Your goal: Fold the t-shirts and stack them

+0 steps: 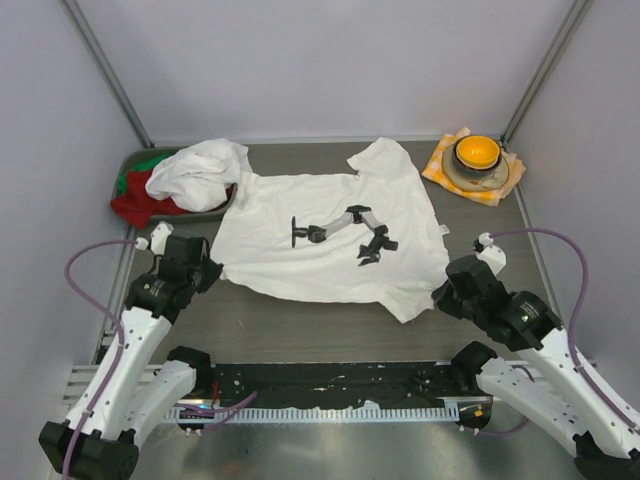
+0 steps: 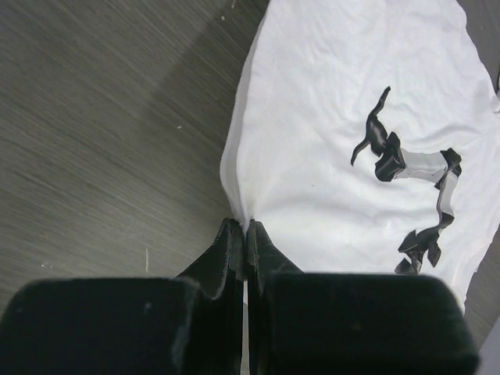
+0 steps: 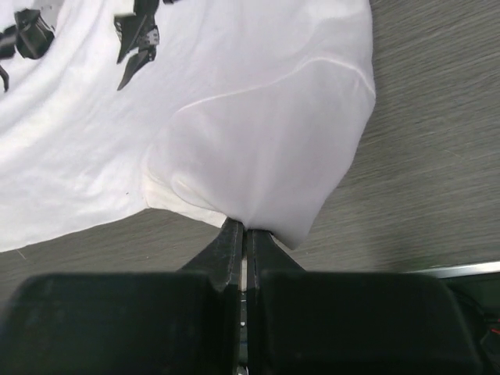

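Observation:
A white t-shirt (image 1: pixel 300 250) with a black and grey print is stretched between my two grippers, its near side lifted off the table. My left gripper (image 1: pixel 212 270) is shut on its near left edge, and the cloth is pinched at the fingertips in the left wrist view, where the gripper (image 2: pixel 246 226) meets the t-shirt (image 2: pixel 312 101). My right gripper (image 1: pixel 440 295) is shut on the near right corner, where the gripper (image 3: pixel 244 226) holds a bunched fold of the t-shirt (image 3: pixel 258 133). A second white t-shirt (image 1: pixel 195 172) lies crumpled at the back left.
Red and green garments (image 1: pixel 135 200) lie in a grey bin under the crumpled shirt. At the back right, an orange-and-white checked cloth (image 1: pixel 437 165) carries a bowl (image 1: pixel 477 152). A black rail (image 1: pixel 330 380) runs along the near edge between the arm bases.

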Robot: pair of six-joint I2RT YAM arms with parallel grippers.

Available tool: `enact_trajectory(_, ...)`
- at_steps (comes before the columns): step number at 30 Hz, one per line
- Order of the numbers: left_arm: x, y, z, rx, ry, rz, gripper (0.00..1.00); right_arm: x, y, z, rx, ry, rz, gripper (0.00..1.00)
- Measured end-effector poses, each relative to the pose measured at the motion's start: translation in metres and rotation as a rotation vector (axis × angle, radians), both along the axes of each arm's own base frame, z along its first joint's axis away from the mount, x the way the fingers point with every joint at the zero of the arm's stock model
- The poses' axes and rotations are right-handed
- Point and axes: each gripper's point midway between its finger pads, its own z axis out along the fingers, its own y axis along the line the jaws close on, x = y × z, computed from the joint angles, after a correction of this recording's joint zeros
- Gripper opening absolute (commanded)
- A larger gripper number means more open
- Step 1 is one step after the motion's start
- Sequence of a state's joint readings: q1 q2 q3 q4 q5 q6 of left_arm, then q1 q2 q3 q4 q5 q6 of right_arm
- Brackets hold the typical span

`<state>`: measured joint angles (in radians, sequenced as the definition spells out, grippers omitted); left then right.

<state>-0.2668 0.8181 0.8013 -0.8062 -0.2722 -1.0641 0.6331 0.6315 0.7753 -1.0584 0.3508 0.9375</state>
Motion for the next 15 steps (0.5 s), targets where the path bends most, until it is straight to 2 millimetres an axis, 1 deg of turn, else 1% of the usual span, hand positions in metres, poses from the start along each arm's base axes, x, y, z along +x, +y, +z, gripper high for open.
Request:
enact_trajectory(2,-0.013,0.003,-0.002,-0.005,-0.004,0.003,0.00,-0.005,-0.005,0.008,0.007,-0.018,-0.004,0.01)
enact_trajectory(4,-0.027,0.006,-0.007,-0.010,0.002,0.010,0.00,-0.009,-0.009,0.016,0.015,-0.041,-0.004,0.01)
enact_trajectory(7,-0.044,0.011,-0.013,-0.009,0.025,0.019,0.00,-0.009,-0.013,0.028,0.013,-0.070,-0.001,0.01)
enact_trajectory(9,-0.047,0.013,-0.014,-0.002,0.030,0.023,0.00,-0.006,-0.014,0.036,0.001,-0.090,-0.002,0.01)
enact_trajectory(12,-0.045,0.014,-0.019,0.017,0.067,0.024,0.00,0.004,-0.013,0.044,-0.028,-0.112,0.002,0.01)
enact_trajectory(15,-0.037,0.012,-0.027,0.040,0.121,0.020,0.00,0.018,-0.007,0.044,-0.062,-0.114,0.012,0.01)
